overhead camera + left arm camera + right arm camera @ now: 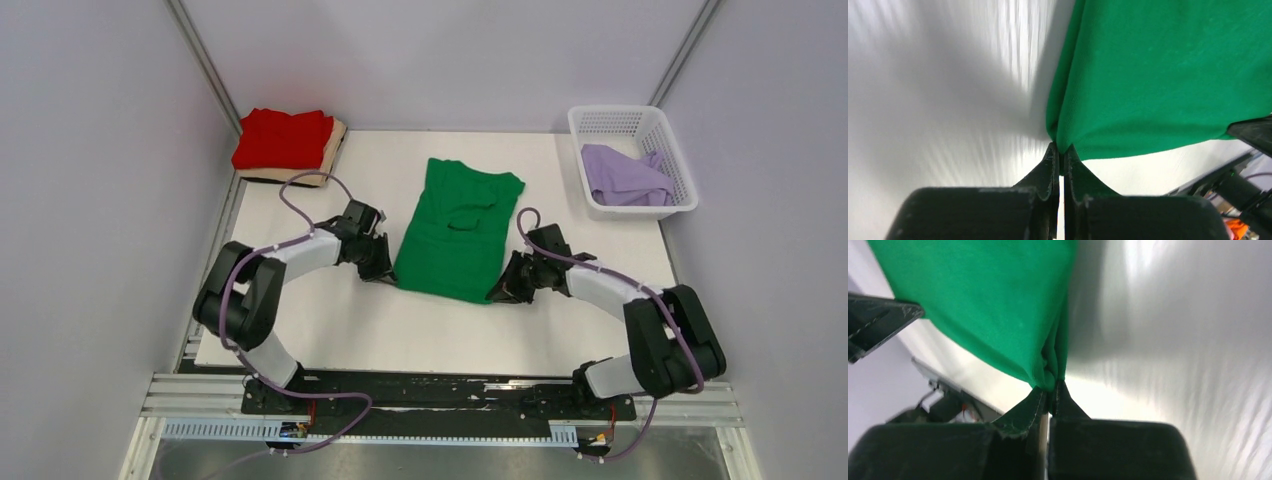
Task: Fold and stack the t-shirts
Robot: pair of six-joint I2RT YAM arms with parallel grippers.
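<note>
A bright green t-shirt (457,225) lies on the white table, sleeves folded in, neck end far. My left gripper (384,270) is shut on its near left corner (1062,142). My right gripper (500,293) is shut on its near right corner (1050,380). A folded red t-shirt (283,138) sits on a folded tan t-shirt (334,150) at the far left. A pale lavender t-shirt (625,176) lies crumpled in the basket.
The white lattice basket (682,172) stands at the far right corner of the table. Grey walls close in on both sides. The black mounting rail (440,395) runs along the near edge.
</note>
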